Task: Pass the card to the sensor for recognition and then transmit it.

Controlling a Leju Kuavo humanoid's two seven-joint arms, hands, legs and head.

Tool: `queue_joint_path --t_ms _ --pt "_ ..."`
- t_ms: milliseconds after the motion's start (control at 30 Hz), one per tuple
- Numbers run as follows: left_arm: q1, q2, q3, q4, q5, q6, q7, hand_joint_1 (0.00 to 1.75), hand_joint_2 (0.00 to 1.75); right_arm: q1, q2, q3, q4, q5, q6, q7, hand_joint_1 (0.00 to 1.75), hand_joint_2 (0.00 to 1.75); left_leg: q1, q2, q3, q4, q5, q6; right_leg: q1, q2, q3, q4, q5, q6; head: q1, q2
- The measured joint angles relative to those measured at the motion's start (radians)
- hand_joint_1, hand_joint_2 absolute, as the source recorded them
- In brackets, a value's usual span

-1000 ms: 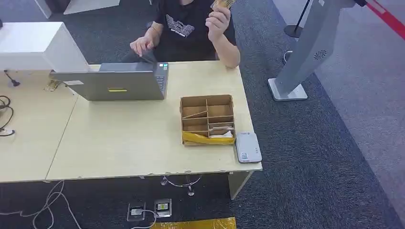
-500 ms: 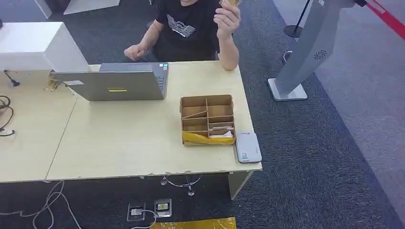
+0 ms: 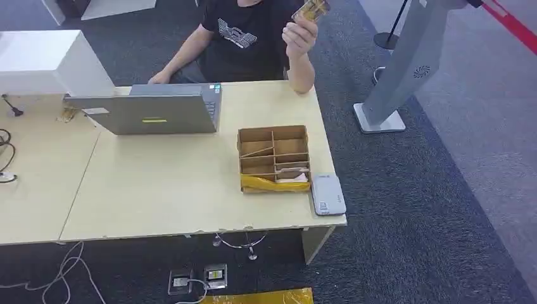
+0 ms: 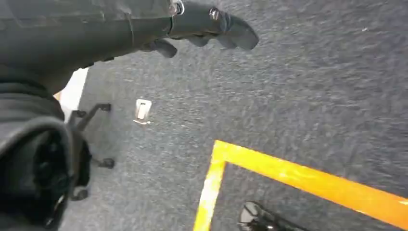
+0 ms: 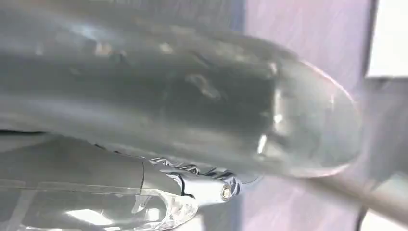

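**Card offered across the desk, my arms down**

At the top of the head view, right of centre, a person's hand (image 3: 299,37) holds the card (image 3: 311,8) up above the far edge of the table (image 3: 158,183). I read that as an offer: it is lifted clear of everything so I can reach for it.

The sensor (image 3: 328,195), a flat pale reader, lies at the table's near right corner, just beside the cardboard divider box (image 3: 274,157). That spot suits a quick tap on my right side once I have the card.

My left hand (image 4: 202,29) hangs over dark carpet and a yellow floor line (image 4: 308,180); its fingers look loosely apart with nothing in them. My right hand (image 5: 192,120) is a close grey blur, so I cannot tell how its fingers lie.

A laptop (image 3: 152,111) sits upper left of the box, in front of the person.
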Motion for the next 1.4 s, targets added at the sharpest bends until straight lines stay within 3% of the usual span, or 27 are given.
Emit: queue_joint_path --t_ms 133,200,300,400,600,933,1000,1100,1167,1300,1400 --pt "-0.001 0.001 0.000 0.000 0.001 0.005 -0.007 0.00 0.00 -0.006 -0.003 0.118 -0.279 0.116 -0.004 0.182 0.00 0.00 0.001 -0.004 0.001 0.000 0.002 0.001 0.001 -0.005 0.001 0.000 0.000 0.000 0.002 0.000" --pt "0.002 0.000 0.000 0.000 0.001 0.016 -0.013 0.00 0.00 -0.019 -0.064 0.154 -0.316 0.015 -0.005 0.248 0.00 0.00 -0.001 -0.007 0.001 0.000 0.004 0.003 0.000 -0.007 0.001 0.000 0.001 0.001 0.001 0.000" --pt "0.002 0.001 0.000 0.000 0.000 0.020 -0.027 0.00 0.00 -0.034 -0.235 0.202 -0.304 -0.114 -0.005 0.226 0.00 0.00 -0.003 -0.009 -0.002 0.000 0.005 0.004 -0.003 -0.010 0.001 0.000 0.001 0.002 0.002 0.000" --pt "0.001 0.005 0.000 0.000 0.000 0.019 -0.027 0.00 0.00 -0.052 -0.338 0.248 -0.304 -0.127 -0.005 0.235 0.00 0.00 -0.002 -0.009 0.000 0.000 0.005 0.004 -0.002 -0.010 0.001 -0.001 0.002 0.002 0.000 0.000" --pt "0.001 0.006 0.000 0.000 0.000 0.013 -0.029 0.00 0.00 -0.052 -0.449 0.339 -0.306 -0.113 -0.005 0.280 0.00 0.00 -0.002 -0.012 -0.002 0.000 0.005 0.004 -0.002 -0.012 0.000 -0.001 0.002 0.003 0.002 0.000" --pt "0.001 0.012 0.000 0.000 0.000 -0.007 -0.031 0.00 0.00 -0.052 -0.577 0.469 -0.307 -0.211 -0.005 0.259 0.00 0.00 -0.002 -0.012 -0.004 0.000 0.005 0.004 -0.002 -0.012 0.000 -0.001 0.002 0.002 0.001 0.000" --pt "0.001 0.014 -0.001 0.000 0.000 -0.010 -0.032 0.00 0.00 -0.047 -0.604 0.510 -0.313 -0.287 -0.005 0.208 0.00 0.00 -0.002 -0.012 -0.004 0.000 0.005 0.004 -0.002 -0.012 0.000 -0.001 0.002 0.002 0.000 0.000" --pt "0.001 0.015 -0.001 0.000 0.000 -0.018 -0.040 0.00 0.00 -0.027 -0.645 0.609 -0.311 -0.473 -0.005 0.034 0.00 0.00 -0.001 -0.012 -0.005 0.000 0.005 0.004 -0.001 -0.013 0.000 -0.001 0.002 0.002 0.001 0.000" --pt "0.001 0.017 -0.001 0.001 0.000 -0.021 -0.046 0.00 0.00 -0.023 -0.683 0.685 -0.312 -0.518 -0.004 -0.011 0.00 0.00 -0.002 -0.012 -0.005 0.000 0.005 0.004 -0.002 -0.013 -0.001 -0.001 0.002 0.002 0.001 0.000" --pt "0.001 0.021 -0.001 0.000 0.000 -0.024 -0.054 0.00 0.00 -0.058 -0.772 0.822 -0.363 -0.373 -0.002 0.141 0.00 0.00 -0.001 -0.013 -0.005 0.000 0.005 0.004 -0.001 -0.014 -0.001 0.000 0.002 0.002 0.000 0.000" --pt "0.000 0.022 -0.001 0.000 0.000 -0.024 -0.058 0.00 0.00 -0.097 -0.803 0.915 -0.416 -0.277 -0.002 0.238 0.00 0.00 -0.001 -0.015 -0.005 0.000 0.007 0.003 -0.001 -0.016 -0.001 0.000 0.002 0.002 0.001 0.000"
